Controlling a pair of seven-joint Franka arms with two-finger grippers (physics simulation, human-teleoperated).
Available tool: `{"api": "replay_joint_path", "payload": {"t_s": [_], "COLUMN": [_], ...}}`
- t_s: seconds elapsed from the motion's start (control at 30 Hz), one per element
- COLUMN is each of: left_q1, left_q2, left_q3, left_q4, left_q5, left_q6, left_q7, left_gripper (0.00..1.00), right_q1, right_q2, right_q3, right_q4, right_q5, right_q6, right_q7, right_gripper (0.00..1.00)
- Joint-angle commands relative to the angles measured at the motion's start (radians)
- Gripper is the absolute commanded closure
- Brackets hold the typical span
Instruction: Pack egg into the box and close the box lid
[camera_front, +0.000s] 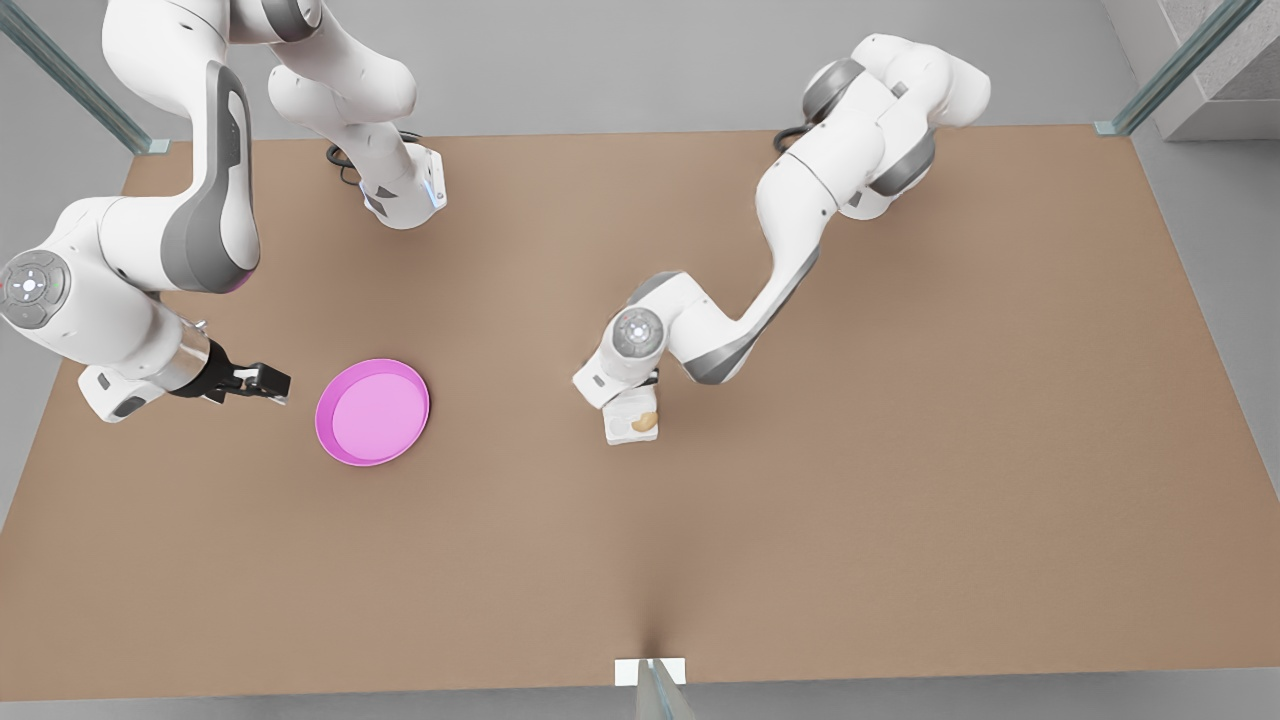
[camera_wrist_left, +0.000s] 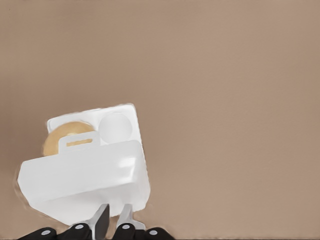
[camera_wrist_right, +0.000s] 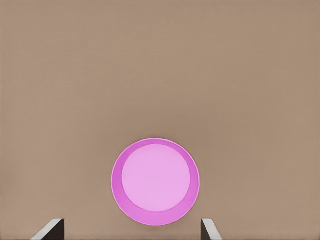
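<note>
- On a brown tabletop (camera_front: 900, 450), a small white box (camera_front: 632, 424) sits near the middle, with a tan egg (camera_front: 645, 422) already resting in one of its cups.
- The left pincer (camera_wrist_left: 113, 220) hovers at the box lid's (camera_wrist_left: 85, 172) edge, fingers drawn narrow with nothing between them; the lid stands partly raised over the cups.
- Judging by this, packing is done and closing is in hand; next, the lid needs pressing down flat.
- The right pincer (camera_front: 262, 383) waits beside a pink plate (camera_front: 372, 411), fingers spread wide and empty.
- No labels or writing can be read.
</note>
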Motion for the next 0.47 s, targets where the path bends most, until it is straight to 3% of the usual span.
{"api": "replay_joint_path", "payload": {"t_s": [0.0, 0.03, 0.13, 0.2, 0.27, 0.43], "left_q1": [0.030, 0.087, 0.385, 0.409, 0.426, 0.426], "left_q2": [-0.057, -0.169, -0.297, -0.404, -0.631, -0.660], "left_q3": [-0.002, 0.001, 0.006, 0.131, 0.145, 0.167], "left_q4": [0.001, 0.001, 0.001, -0.026, -0.342, -0.364], "left_q5": [-0.008, -0.018, -0.009, 0.000, -0.020, -0.063], "left_q6": [-0.137, -0.327, -0.464, -0.455, -0.194, -0.183], "left_q7": [0.029, 0.047, 0.217, 0.336, 0.320, 0.329], "left_gripper": [0.46, 0.00, 0.00, 0.00, 0.00, 0.00], "right_q1": [0.000, 0.000, 0.000, 0.000, 0.000, 0.000], "right_q2": [0.000, 0.000, 0.000, 0.000, 0.000, 0.000], "right_q3": [0.000, 0.000, 0.000, 0.000, 0.000, 0.000], "right_q4": [0.000, 0.000, 0.000, 0.000, 0.000, 0.000], "right_q5": [0.000, 0.000, 0.000, 0.000, 0.000, 0.000], "right_q6": [0.000, 0.000, 0.000, 0.000, 0.000, 0.000], "right_q7": [0.000, 0.001, 0.000, 0.000, 0.000, 0.000], "right_gripper": [0.00, 0.00, 0.00, 0.00, 0.00, 0.00]}}
